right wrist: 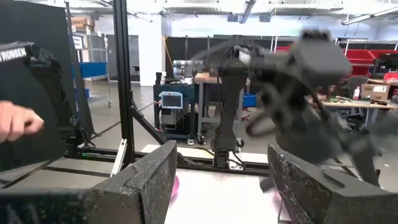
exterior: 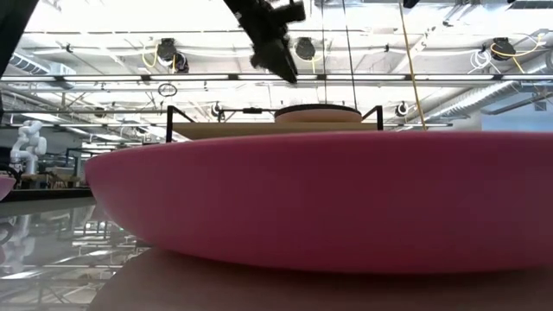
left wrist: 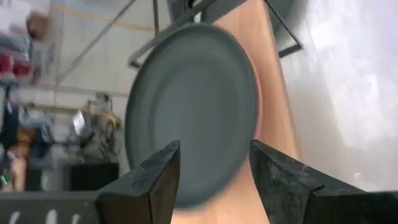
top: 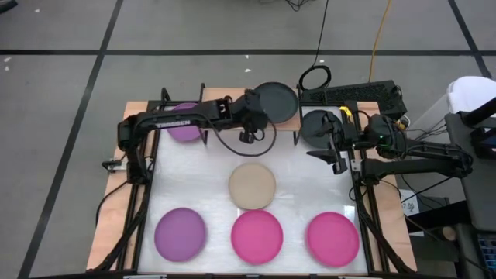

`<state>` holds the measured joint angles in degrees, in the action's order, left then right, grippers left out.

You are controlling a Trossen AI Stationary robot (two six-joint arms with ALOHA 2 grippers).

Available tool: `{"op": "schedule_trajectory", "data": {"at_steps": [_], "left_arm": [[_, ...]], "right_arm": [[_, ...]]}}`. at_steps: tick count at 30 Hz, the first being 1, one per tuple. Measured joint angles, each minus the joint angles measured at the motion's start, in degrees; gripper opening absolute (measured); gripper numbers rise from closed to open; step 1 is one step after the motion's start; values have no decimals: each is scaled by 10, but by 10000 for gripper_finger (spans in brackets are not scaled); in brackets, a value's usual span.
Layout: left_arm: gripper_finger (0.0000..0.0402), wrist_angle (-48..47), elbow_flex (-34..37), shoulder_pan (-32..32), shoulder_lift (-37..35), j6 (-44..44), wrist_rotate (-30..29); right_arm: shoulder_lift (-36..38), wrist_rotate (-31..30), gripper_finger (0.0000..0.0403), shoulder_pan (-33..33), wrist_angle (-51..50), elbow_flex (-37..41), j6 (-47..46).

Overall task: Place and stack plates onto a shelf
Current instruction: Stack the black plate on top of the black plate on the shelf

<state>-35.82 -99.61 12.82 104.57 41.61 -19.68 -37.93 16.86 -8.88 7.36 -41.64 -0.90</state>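
Observation:
The light-wood shelf [top: 221,133] stands along the table's far edge. On it lies a black plate, and left of the shelf, on the table top, a purple plate [top: 184,124]. My left gripper [top: 249,132] is open and hovers just near-left of that black plate [left wrist: 193,106], which lies on a lighter plate beyond the fingers. A second black plate [top: 319,124] lies on the table top, right of the shelf. My right gripper [top: 335,159] is open beside it, above the table's right side, with nothing between its fingers [right wrist: 155,180].
On the white table top lie a beige plate [top: 252,186] in the middle and, along the near edge, a purple plate [top: 180,234] and two pink plates [top: 257,236] [top: 333,239]. A black object sits beyond the table's far right corner. A hand [right wrist: 15,121] shows beyond the table.

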Motion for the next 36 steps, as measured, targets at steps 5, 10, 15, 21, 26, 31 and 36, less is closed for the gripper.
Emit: {"op": "schedule_trajectory", "data": {"at_steps": [5, 10, 15, 21, 26, 31, 36], "left_arm": [[199, -20, 0, -22, -69, -125, 42], [200, -35, 0, -48, -137, -209, 111], [200, -35, 21, -87, -210, -256, 111], [200, 48, 138, -157, -308, -319, 106], [200, 252, 304, -227, -380, -355, 102], [200, 447, 457, -284, -418, -397, 74], [200, 586, 557, -322, -420, -405, 20]], "right_arm": [[0, 0, 231, 0, -8, 0, -3], [0, -1, 231, 0, -28, 0, -13], [0, 0, 231, 0, -36, 0, -21], [0, -1, 231, 0, -56, 0, -20], [0, -25, 231, 0, -118, 0, -4], [-4, -80, 231, 0, -202, 0, 1], [-12, -80, 231, 0, -208, 0, -1]]}}
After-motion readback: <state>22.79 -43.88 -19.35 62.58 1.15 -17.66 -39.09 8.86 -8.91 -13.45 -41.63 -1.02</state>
